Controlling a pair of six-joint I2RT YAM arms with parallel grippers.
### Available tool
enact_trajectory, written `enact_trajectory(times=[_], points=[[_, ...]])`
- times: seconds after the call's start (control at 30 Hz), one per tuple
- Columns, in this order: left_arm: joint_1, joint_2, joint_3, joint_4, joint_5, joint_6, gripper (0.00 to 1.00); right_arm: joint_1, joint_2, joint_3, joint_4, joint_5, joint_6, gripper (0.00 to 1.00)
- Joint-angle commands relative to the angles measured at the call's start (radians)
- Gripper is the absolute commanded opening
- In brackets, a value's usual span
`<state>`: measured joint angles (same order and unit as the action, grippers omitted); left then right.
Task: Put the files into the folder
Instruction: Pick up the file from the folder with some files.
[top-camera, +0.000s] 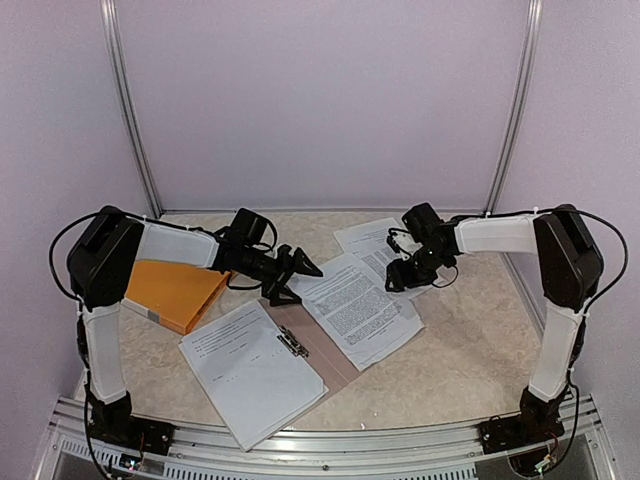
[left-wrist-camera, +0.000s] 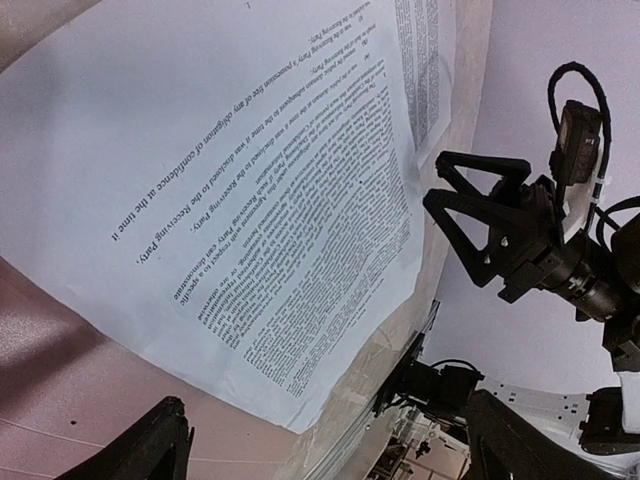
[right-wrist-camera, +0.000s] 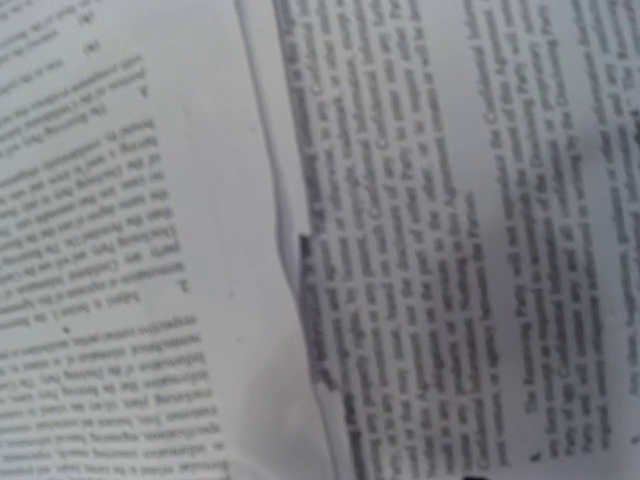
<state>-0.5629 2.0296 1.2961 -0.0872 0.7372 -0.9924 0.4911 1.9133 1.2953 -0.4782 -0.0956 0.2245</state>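
Shows left gripper (top-camera: 302, 282) spread wide, just left of the files (top-camera: 355, 308), their long axis running far-left to near-right beside the open folder (top-camera: 325, 355). Puts right gripper (top-camera: 402, 280) arguably nearer, low over their far-right edge; it is partly open.

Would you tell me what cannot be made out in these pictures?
Right gripper: fingers absent from the right wrist view, too small in the top view to tell their exact gap.
Orange flat object: top view, partly hidden under the left arm.
Files: print blurred in the right wrist view.
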Motion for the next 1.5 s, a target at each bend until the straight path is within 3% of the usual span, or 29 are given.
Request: enact_trajectory(times=[0.0, 0.67, 1.23, 1.37, 1.47], points=[[-0.012, 0.028, -0.024, 0.044, 0.012, -0.034, 0.91, -0.018, 0.021, -0.007, 0.036, -0.108, -0.020, 0.58], [-0.011, 0.009, -0.081, 0.007, -0.018, -0.018, 0.91, -0.028, 0.008, -0.118, 0.098, -0.204, 0.012, 0.52], [-0.014, 0.017, -0.084, 0.013, -0.030, -0.017, 0.91, -0.028, -0.091, -0.167, 0.110, -0.252, 0.050, 0.09], [-0.014, 0.017, -0.085, 0.014, -0.031, -0.015, 0.91, -0.027, -0.112, -0.172, 0.109, -0.247, 0.054, 0.00], [-0.014, 0.019, -0.088, 0.023, -0.029, -0.020, 0.91, -0.028, -0.118, -0.174, 0.106, -0.248, 0.053, 0.00]])
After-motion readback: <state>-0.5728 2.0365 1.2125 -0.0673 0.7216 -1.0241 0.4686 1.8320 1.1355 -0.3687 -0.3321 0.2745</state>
